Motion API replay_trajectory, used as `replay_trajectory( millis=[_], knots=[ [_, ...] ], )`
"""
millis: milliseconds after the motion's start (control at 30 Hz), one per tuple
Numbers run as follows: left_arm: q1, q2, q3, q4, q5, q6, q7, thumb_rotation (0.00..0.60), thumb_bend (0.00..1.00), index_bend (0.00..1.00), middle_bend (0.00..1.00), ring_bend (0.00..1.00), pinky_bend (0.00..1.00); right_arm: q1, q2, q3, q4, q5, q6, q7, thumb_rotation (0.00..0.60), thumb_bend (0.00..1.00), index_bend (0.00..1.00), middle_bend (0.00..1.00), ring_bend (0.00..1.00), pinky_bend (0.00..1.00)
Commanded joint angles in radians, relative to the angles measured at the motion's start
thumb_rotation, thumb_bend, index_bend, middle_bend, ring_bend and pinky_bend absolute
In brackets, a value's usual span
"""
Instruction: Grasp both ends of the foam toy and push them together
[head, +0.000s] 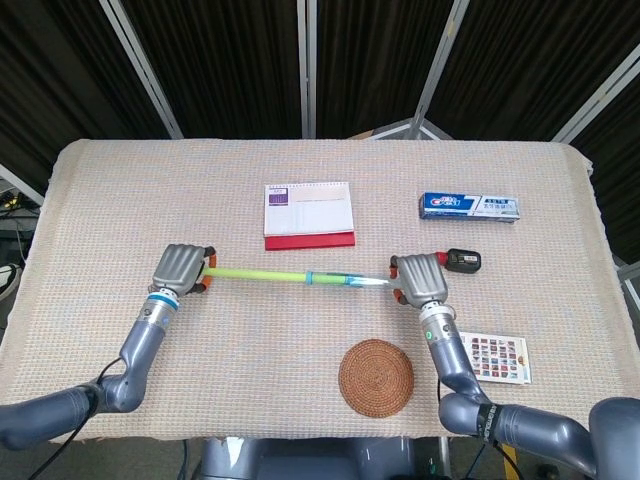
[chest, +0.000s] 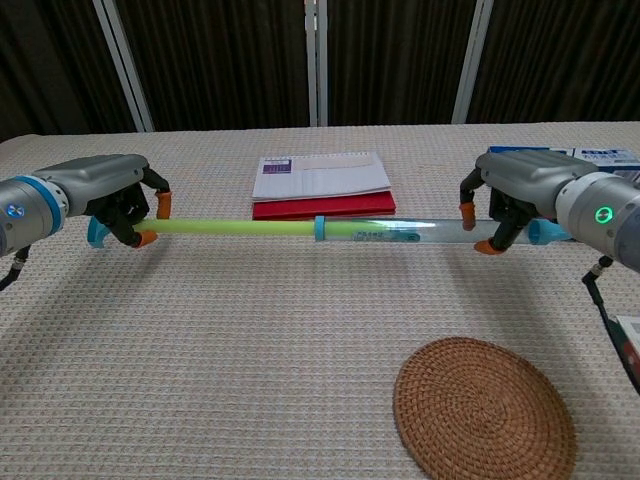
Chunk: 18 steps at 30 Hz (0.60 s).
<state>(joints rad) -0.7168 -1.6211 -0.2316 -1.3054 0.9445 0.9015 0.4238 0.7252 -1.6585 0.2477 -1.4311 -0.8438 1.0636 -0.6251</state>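
Observation:
The foam toy is a green foam rod (head: 258, 273) (chest: 235, 227) sliding into a clear blue-capped tube (head: 348, 281) (chest: 395, 233), stretched left to right across the middle of the table. My left hand (head: 182, 268) (chest: 110, 196) grips the rod's left end. My right hand (head: 420, 277) (chest: 515, 190) grips the tube's right end. Both hands have their fingers curled around the toy, which hangs a little above the cloth in the chest view. The blue collar (chest: 320, 228) where the rod enters the tube sits near the centre.
A white and red notepad (head: 308, 214) lies just behind the toy. A toothpaste box (head: 470, 206) is at the back right, a small black object (head: 464, 261) beside my right hand. A woven round coaster (head: 376, 378) and a printed card (head: 494, 357) lie at the front right.

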Motion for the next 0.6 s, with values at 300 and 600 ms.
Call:
replay_trajectory(
  millis=[300,600],
  knots=[
    [-0.059,-0.046,-0.016,-0.046,-0.055,0.023,0.069,0.600,0.46,0.71,0.82,0.75,0.95,0.030,-0.042,0.007,0.016,0.015,0.002,-0.013,0.600,0.55,0.76,1.00,1.00,1.00],
    [-0.092,-0.078,-0.020,-0.049,-0.072,0.031,0.086,0.600,0.46,0.71,0.82,0.75,0.95,0.051,-0.064,0.014,0.018,0.017,0.003,-0.017,0.600,0.55,0.76,1.00,1.00,1.00]
  ],
)
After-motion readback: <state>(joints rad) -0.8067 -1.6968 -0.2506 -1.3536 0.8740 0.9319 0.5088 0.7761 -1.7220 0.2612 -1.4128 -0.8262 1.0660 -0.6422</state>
